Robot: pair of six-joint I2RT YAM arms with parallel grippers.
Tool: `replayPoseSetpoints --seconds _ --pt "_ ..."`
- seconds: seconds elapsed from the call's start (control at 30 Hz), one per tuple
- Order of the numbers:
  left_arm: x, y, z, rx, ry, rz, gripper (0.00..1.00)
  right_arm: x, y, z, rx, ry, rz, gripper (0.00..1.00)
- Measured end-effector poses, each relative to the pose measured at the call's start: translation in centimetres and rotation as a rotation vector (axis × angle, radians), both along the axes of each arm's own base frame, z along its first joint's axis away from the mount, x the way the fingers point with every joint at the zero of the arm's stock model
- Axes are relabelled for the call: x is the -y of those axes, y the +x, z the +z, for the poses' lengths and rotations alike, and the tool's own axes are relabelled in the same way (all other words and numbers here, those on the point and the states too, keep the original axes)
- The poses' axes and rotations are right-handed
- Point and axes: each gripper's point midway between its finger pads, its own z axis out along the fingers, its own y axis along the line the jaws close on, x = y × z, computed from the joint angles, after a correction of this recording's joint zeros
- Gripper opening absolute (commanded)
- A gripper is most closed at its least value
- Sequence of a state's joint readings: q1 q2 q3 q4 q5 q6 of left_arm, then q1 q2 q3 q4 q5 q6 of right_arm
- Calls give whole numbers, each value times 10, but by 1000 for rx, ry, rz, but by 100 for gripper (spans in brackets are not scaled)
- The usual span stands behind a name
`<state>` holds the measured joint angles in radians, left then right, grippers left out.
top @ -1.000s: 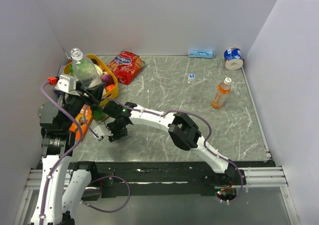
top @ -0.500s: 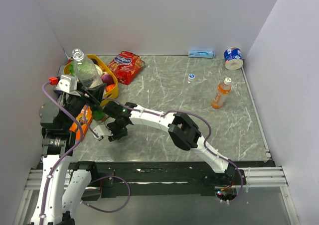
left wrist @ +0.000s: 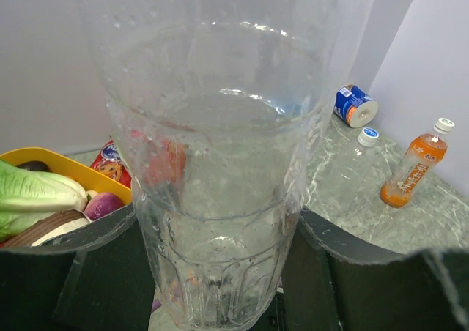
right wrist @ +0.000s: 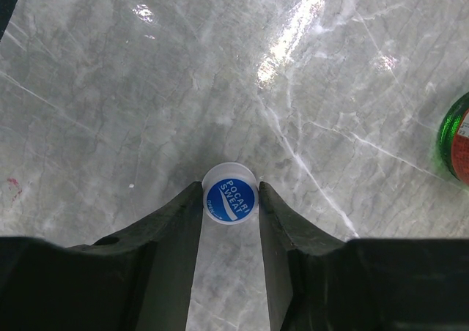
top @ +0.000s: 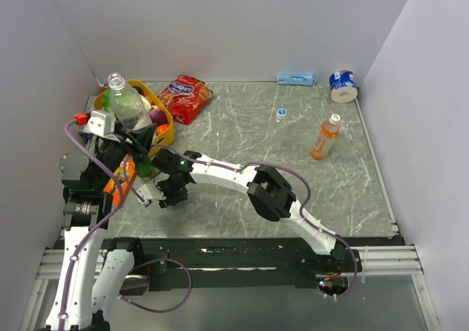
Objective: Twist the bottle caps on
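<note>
My left gripper [top: 110, 131] is shut on the lower body of a colourless see-through bottle [top: 124, 102] and holds it upright with its mouth open, above the table's left side. The bottle fills the left wrist view [left wrist: 220, 126] between the jaws of that gripper [left wrist: 216, 221]. My right gripper [right wrist: 230, 193] is closing on a blue cap with white lettering [right wrist: 230, 192], low over the table at the near left [top: 155, 195]. A clear bottle with a blue-and-white cap [top: 281, 113] stands at the table's middle back. The orange drink bottle [top: 325, 139] stands at the right with a pale cap [top: 335, 118] on it.
A yellow basket [top: 167, 122] of vegetables and a red snack bag [top: 185, 97] are at the back left. A dark green bottle [right wrist: 458, 144] stands close to my right gripper. A blue-and-white paper roll [top: 342, 85] and a blue packet [top: 296, 78] are at the back right.
The left gripper has shifted the see-through bottle slightly down. The right arm has not moved.
</note>
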<state>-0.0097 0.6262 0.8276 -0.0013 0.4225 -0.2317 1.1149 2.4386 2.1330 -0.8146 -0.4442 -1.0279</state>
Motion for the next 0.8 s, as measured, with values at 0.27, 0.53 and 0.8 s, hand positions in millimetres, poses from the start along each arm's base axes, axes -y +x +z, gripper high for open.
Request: replayPoseSetpoints --seconds 0.27,0.53,0.8 --pt "2 4 -4 -9 -6 -9 4 1 1 -3 -3 1 -7 32" --pt "5 8 -4 -11 -10 -31 1 7 3 -3 -18 5 -33 21" --pt "18 38 -32 -64 108 -130 1 139 6 44 -141 -52 -258 15"
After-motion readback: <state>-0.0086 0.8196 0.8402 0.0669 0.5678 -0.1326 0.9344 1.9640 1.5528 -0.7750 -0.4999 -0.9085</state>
